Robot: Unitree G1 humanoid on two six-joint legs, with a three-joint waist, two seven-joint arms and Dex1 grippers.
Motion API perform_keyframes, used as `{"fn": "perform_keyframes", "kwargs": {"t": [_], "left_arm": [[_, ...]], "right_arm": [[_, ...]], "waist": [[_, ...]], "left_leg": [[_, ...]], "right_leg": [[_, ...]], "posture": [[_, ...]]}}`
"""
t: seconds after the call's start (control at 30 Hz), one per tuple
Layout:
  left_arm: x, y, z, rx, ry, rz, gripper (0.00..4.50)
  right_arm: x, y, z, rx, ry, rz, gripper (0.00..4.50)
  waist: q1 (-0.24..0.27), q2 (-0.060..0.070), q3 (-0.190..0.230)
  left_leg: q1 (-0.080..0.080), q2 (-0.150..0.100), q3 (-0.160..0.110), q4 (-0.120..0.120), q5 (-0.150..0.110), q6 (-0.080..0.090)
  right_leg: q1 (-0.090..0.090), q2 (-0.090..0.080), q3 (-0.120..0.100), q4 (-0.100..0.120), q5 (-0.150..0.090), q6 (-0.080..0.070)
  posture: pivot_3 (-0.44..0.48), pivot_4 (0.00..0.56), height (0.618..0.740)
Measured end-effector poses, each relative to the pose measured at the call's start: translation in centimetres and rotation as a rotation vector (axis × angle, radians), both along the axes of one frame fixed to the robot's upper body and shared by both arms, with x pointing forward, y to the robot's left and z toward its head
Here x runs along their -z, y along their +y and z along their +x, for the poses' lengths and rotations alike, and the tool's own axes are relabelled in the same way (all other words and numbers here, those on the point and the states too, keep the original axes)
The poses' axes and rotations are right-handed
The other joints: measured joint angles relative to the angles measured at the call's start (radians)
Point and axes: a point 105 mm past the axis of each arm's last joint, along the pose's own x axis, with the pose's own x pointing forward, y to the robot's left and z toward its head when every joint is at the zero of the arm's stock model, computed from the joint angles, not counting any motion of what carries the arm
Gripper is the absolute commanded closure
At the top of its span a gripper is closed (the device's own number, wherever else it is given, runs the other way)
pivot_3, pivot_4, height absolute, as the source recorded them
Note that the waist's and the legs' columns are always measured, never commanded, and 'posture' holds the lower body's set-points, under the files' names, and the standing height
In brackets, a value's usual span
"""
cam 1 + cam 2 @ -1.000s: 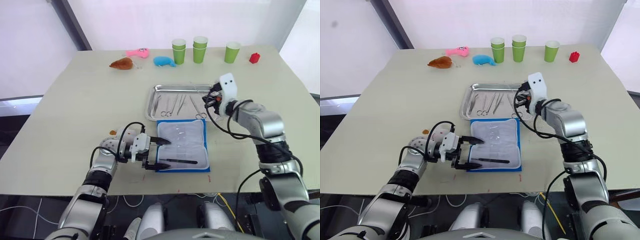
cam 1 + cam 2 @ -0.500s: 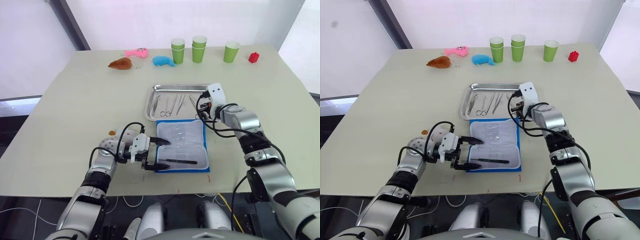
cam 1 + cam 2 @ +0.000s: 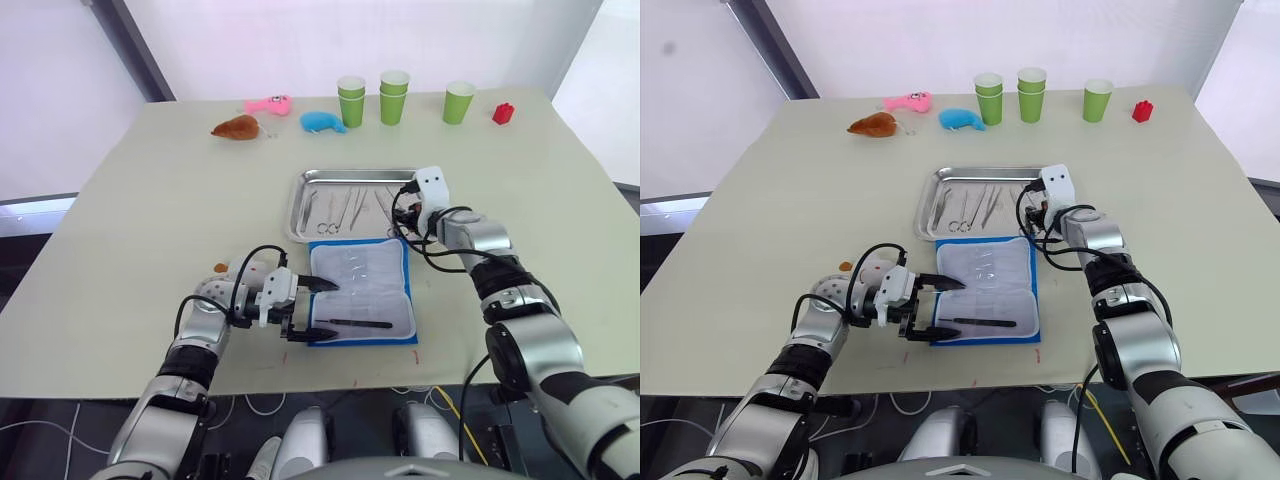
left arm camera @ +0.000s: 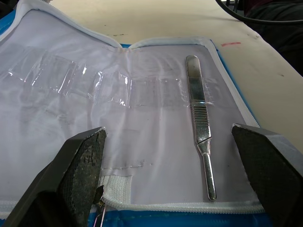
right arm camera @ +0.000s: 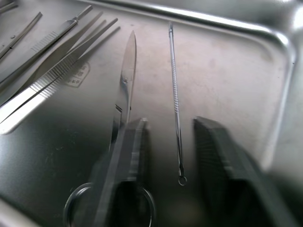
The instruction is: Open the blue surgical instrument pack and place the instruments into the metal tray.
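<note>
Instruments (image 5: 124,90) beneath right gripper (image 5: 166,156)

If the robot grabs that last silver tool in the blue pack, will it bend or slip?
Probably it won't bend: the tool looks like solid metal, thin and straight. It may slip, since its shiny handle is narrow, though the ridged middle should help grip. It lies flat on the pack's soft lining, so the left hand, open around it, may find it hard to get under.

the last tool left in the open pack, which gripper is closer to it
Left. The left gripper sits open at the pack's edge, its fingers either side of the tool. The right gripper is open down in the metal tray.
</note>
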Motion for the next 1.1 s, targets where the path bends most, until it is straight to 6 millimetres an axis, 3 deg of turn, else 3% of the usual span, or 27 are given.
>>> {"fn": "perform_keyframes", "kwargs": {"t": [0.07, 0.23, 0.3, 0.4, 0.47, 0.63, 0.77, 0.87, 1.0, 1.1], "left_arm": [[0.0, 0.0, 0.0, 0.001, -0.001, 0.000, 0.00], [-0.1, -0.1, 0.0, 0.001, -0.002, -0.001, 0.00], [-0.1, -0.3, 0.0, 0.005, -0.005, -0.005, 0.00], [-0.1, -0.3, 0.0, 0.004, -0.004, -0.003, 0.00], [-0.1, -0.3, 0.0, 0.005, -0.004, -0.005, 0.00], [0.0, -0.2, -0.1, 0.000, -0.001, -0.003, 0.00], [0.0, -0.4, 0.0, 0.001, 0.000, -0.008, 0.00], [0.0, -0.4, 0.0, 0.005, 0.000, -0.008, 0.00], [0.0, -0.3, 0.0, 0.001, 0.004, -0.006, 0.00], [0.0, -0.4, 0.0, 0.003, 0.004, -0.008, 0.00]], "right_arm": [[-1.0, 0.2, 0.1, -0.022, -0.041, 0.008, 0.04], [-3.5, 0.4, -0.2, -0.079, -0.149, 0.041, 0.04], [-4.1, 0.3, -2.5, -0.204, -0.230, 0.164, 0.04], [-3.0, -0.8, -4.7, -0.286, -0.237, 0.211, 0.04], [-3.2, -1.5, -6.8, -0.364, -0.315, 0.232, 0.04], [-3.5, -3.4, -12.6, -0.577, -0.410, 0.240, 0.04], [-3.8, -4.8, -15.9, -0.749, -0.401, 0.173, 0.04], [-3.9, -6.9, -18.2, -0.861, -0.340, 0.122, 0.04], [-7.4, -10.4, -20.8, -1.005, -0.331, 0.068, 0.04], [-8.3, -11.2, -21.9, -1.067, -0.321, 0.048, 0.04]], "waist": [[0.000, 0.000, 0.000], [0.001, 0.000, 0.001], [0.006, -0.001, 0.001], [0.004, 0.000, 0.001], [0.006, -0.001, 0.001], [0.001, -0.003, 0.003], [0.002, -0.008, 0.006], [0.003, -0.008, 0.006], [0.004, -0.008, 0.007], [0.003, -0.009, 0.008]], "left_leg": [[0.000, 0.000, 0.000, 0.000, 0.000, 0.000], [-0.001, 0.000, -0.001, 0.000, 0.000, 0.000], [-0.001, -0.001, -0.002, -0.002, 0.000, 0.000], [-0.001, -0.002, 0.000, -0.002, 0.000, 0.000], [-0.001, -0.002, -0.002, -0.002, 0.000, 0.000], [0.001, -0.004, 0.000, -0.002, 0.000, 0.000], [0.001, -0.005, 0.000, -0.001, 0.000, 0.000], [0.001, -0.005, 0.000, -0.001, 0.000, 0.000], [0.002, -0.006, -0.001, -0.001, 0.000, 0.000], [0.003, -0.005, -0.002, -0.001, 0.000, 0.000]], "right_leg": [[0.000, 0.000, 0.000, 0.000, 0.000, 0.000], [0.000, 0.000, 0.000, -0.001, 0.000, 0.000], [0.000, 0.000, 0.001, -0.002, -0.001, 0.001], [0.000, 0.000, 0.003, -0.001, -0.001, 0.001], [0.000, 0.001, 0.004, -0.001, -0.003, 0.004], [0.002, 0.001, 0.008, -0.002, -0.003, 0.006], [0.002, 0.001, 0.010, -0.002, -0.004, 0.006], [0.003, 0.001, 0.010, -0.003, -0.004, 0.007], [0.004, 0.001, 0.010, -0.003, -0.004, 0.007], [0.005, 0.001, 0.010, -0.003, -0.005, 0.007]], "posture": [[0.000, 0.150, 0.740], [0.000, 0.150, 0.740], [0.000, 0.150, 0.740], [0.000, 0.150, 0.740], [0.000, 0.150, 0.740], [0.000, 0.150, 0.740], [0.000, 0.150, 0.740], [0.000, 0.150, 0.740], [0.000, 0.150, 0.740], [0.000, 0.150, 0.740]]}}
